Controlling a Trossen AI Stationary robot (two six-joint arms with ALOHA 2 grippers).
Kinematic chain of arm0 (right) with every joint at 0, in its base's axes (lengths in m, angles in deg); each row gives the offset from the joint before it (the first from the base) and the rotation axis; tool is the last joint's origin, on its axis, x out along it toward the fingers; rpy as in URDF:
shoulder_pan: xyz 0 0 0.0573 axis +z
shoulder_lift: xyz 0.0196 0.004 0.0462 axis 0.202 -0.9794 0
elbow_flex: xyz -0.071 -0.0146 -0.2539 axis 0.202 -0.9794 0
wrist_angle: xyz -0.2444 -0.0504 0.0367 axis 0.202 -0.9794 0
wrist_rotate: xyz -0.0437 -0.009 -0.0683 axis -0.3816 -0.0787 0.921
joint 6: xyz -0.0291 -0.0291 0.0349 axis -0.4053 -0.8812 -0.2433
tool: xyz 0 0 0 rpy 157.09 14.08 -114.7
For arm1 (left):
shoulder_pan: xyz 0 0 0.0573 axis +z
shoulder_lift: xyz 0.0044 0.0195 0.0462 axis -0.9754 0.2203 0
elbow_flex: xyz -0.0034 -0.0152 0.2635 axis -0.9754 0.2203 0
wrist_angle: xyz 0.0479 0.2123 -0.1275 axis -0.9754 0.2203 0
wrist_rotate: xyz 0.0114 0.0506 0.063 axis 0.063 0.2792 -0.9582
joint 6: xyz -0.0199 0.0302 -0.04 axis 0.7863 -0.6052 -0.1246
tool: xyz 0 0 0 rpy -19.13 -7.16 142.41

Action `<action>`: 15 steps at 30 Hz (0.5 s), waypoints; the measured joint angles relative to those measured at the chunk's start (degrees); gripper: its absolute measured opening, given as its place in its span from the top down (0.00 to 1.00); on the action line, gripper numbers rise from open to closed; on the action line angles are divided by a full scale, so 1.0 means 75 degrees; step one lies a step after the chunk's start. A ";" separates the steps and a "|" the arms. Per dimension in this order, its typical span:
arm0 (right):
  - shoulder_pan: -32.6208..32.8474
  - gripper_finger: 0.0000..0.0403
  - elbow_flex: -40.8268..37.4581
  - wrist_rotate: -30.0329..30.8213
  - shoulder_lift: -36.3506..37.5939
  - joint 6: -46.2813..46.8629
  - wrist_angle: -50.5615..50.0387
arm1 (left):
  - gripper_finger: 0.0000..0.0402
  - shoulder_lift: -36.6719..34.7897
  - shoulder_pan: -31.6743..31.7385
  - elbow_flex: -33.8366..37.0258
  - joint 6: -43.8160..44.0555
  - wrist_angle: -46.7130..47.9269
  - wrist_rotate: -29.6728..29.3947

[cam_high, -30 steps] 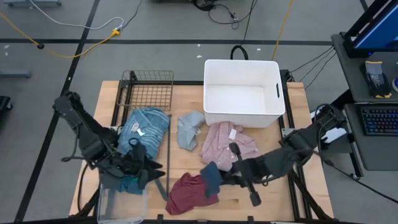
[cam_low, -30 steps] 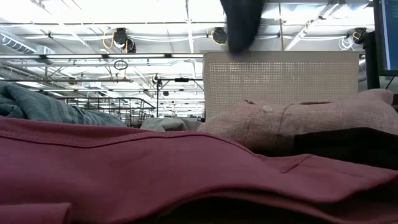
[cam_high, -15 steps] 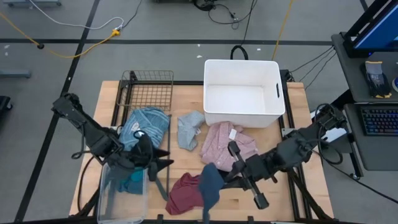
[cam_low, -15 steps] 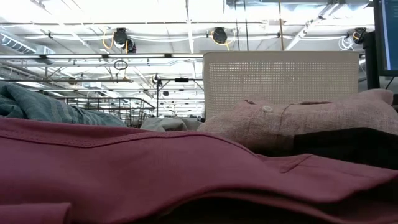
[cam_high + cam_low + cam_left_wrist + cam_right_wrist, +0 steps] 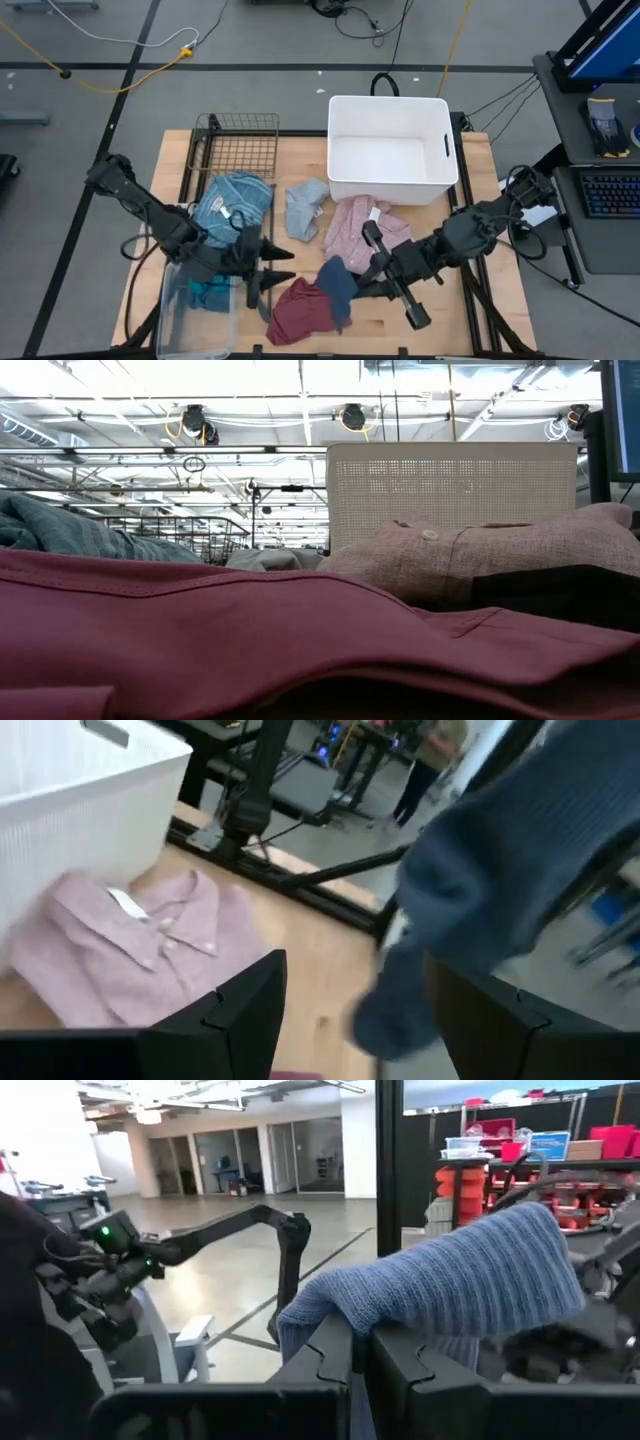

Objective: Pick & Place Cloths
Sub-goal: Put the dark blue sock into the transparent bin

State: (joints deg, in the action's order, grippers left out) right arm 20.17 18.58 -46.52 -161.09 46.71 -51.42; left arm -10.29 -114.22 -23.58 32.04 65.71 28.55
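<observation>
Navy cloth [image 5: 339, 288] | draped over, pinched in closed right tool [image 5: 352, 285] | left tool [image 5: 272, 278] open, empty

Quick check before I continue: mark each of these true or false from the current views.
1. The right gripper is shut on the navy knitted cloth. True.
2. The white plastic tub already holds a cloth. False: its inside shows bare.
3. The left gripper is open and holds nothing. True.
4. The pink button-up shirt lies inside the wire basket. False: it lies on the wooden table, just in front of the tub.
5. The maroon cloth lies on the table near its front edge. True.
</observation>
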 joint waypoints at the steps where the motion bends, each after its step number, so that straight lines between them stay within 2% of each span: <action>1: -0.0044 0.99 0.0000 -0.0082 0.0000 0.0031 0.0049 | 0.40 0.0093 0.0006 0.0000 -0.0309 -0.0008 -0.0006; 10: -0.0199 0.99 0.0000 -0.0472 0.0000 0.0435 0.0251 | 0.40 0.0662 0.0135 0.0003 -0.2024 -0.0773 -0.0015; 15: -0.0199 0.99 0.0000 -0.0467 0.0000 0.0435 0.0253 | 0.40 0.0690 0.0192 0.0003 -0.2204 -0.1134 0.0831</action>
State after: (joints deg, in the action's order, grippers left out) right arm 18.67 18.58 -50.02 -161.09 49.97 -49.52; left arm -5.12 -112.78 -23.56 15.50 57.21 34.78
